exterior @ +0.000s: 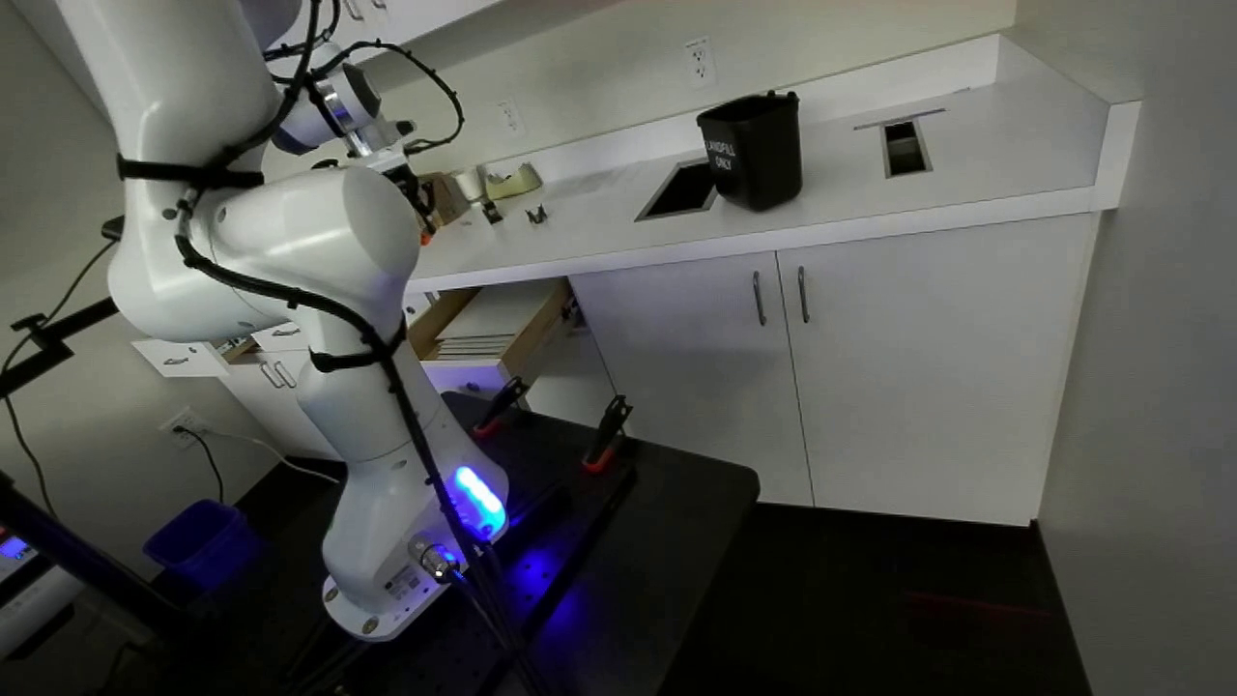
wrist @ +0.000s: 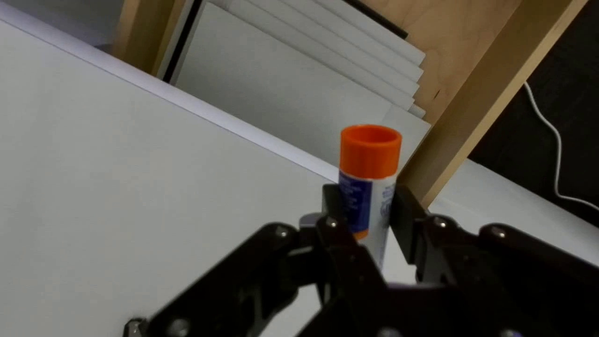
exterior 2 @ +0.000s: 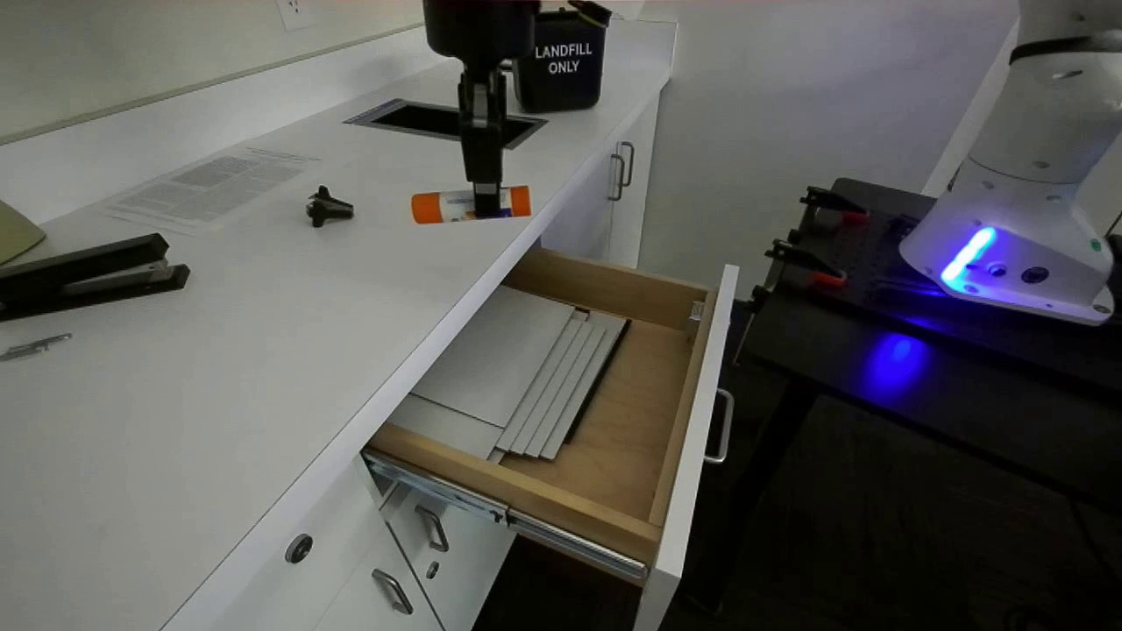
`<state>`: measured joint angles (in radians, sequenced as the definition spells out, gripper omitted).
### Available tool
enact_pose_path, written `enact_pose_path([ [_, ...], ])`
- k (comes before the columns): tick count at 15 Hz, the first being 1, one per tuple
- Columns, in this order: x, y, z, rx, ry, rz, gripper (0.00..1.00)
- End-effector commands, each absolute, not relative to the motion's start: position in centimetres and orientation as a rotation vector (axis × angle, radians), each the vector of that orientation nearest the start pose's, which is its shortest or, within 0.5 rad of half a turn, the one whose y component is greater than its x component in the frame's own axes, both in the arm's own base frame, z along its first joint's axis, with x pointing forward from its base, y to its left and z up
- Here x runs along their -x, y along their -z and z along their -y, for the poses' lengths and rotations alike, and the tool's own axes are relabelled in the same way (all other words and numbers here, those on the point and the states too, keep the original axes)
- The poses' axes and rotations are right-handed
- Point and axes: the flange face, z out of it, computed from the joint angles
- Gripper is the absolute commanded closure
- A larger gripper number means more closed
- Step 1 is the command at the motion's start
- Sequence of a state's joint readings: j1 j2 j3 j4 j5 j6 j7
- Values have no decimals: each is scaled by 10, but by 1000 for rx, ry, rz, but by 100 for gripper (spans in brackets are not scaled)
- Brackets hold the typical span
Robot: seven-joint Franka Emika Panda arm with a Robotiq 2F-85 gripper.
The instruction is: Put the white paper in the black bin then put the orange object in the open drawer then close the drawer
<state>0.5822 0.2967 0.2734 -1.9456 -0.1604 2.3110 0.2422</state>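
- Gripper point(wrist: 367, 208): one, black; fingers clamped on the glue stick, one to each side of the barrel.
- Glue stick point(exterior 2: 451, 207), the orange object: white and blue label, orange at both ends; held near the front edge of the worktop; contact with the surface below cannot be told.
- Worktop point(exterior 2: 298, 324): white, long, with a raised back edge.
- Drawer point(exterior 2: 644, 394): pulled out beneath the worktop's front edge; flat white front, light-brown wooden inside.
- White boards point(exterior 2: 500, 350): several, overlapping in steps, flat inside the drawer; bare wood between them and the drawer front.
- Black bin point(exterior: 759, 159): upright on the worktop, well apart from the glue stick; lettered "LANDFILL ONLY"; interior too dark to tell.
- Dark rectangle point(exterior: 681, 188), grey-framed: flat at worktop level, just beside the black bin.
- Printed sheet point(exterior 2: 215, 188): flat on the worktop, toward the back edge.
- Small black item point(exterior 2: 328, 209): between the printed sheet and the glue stick; kind uncertain.
- Stapler point(exterior 2: 88, 265), black: on the worktop, partly cut off in an exterior view.
- Thin grey item point(exterior 2: 35, 347): near the stapler; too small to identify.
- Cabinet doors point(exterior: 696, 358), a pair, white: closed, below the worktop, each with a metal handle.
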Motion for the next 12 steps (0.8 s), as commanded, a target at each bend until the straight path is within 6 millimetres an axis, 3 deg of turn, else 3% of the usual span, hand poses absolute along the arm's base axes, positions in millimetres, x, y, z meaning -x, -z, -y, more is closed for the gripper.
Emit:
enact_pose_path([
  [1,-411,-344,-457,2944,143,1081,70],
  [4,-412,-344,-452,2950,144,1072,70],
  [5,-412,-343,-449,2974,132,1058,92],
  [8,-387,-336,-438,3005,144,1017,92],
  [12,-346,-307,-422,3021,142,948,92],
])
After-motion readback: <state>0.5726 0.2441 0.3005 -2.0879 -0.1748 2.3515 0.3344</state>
